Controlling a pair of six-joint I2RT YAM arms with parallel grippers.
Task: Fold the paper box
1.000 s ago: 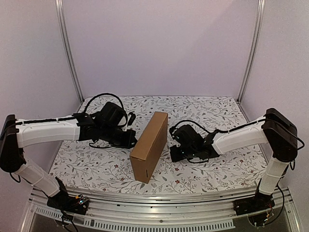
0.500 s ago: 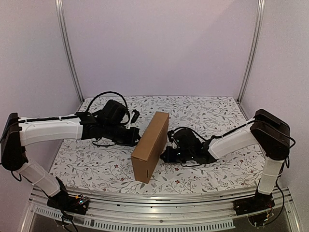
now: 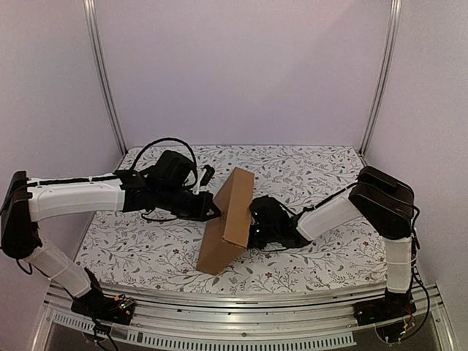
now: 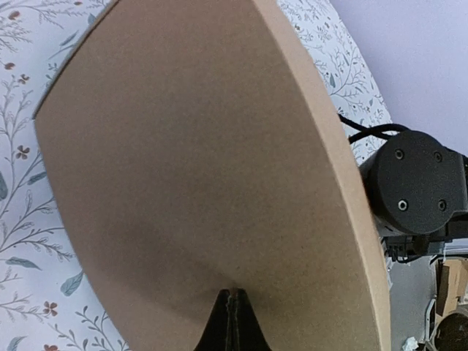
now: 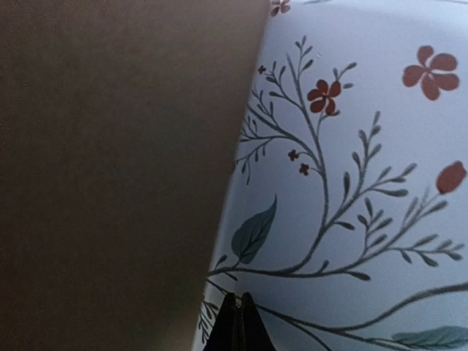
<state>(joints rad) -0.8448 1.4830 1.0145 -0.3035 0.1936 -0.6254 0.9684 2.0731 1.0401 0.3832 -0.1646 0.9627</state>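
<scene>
**Fig. Box held on edge between two closed tools.** The box is at the middle of the tabletop. It looks already closed into a shallow mailer, and I see no loose flap in any view. It does not lie flat: it stands on a lower edge and is tipped, its upper end toward the far right and its lower corner toward the near edge.

My left tool has its fingers together and holds nothing. The tips press the box's broad left face, and in the left wrist view that face fills about half the frame. My right tool is likewise together and empty. It sits low against the opposite face, and the right wrist view shows its tips just beside the line where cardboard meets tabletop. Whether they touch the cardboard there I cannot tell.

*Step in hand (my reading):* the folding proper appears done. I am repositioning the box by pushing it, one contact higher on the left and one lower on the right, so as to turn it onto a broad face.

*Next move calls for:* slow, opposed pushes. Neither tool grips the box, so it can slide or drop suddenly. The right tool lies on the side toward which the upper end tips, and I must draw it clear before the box comes down.
</scene>
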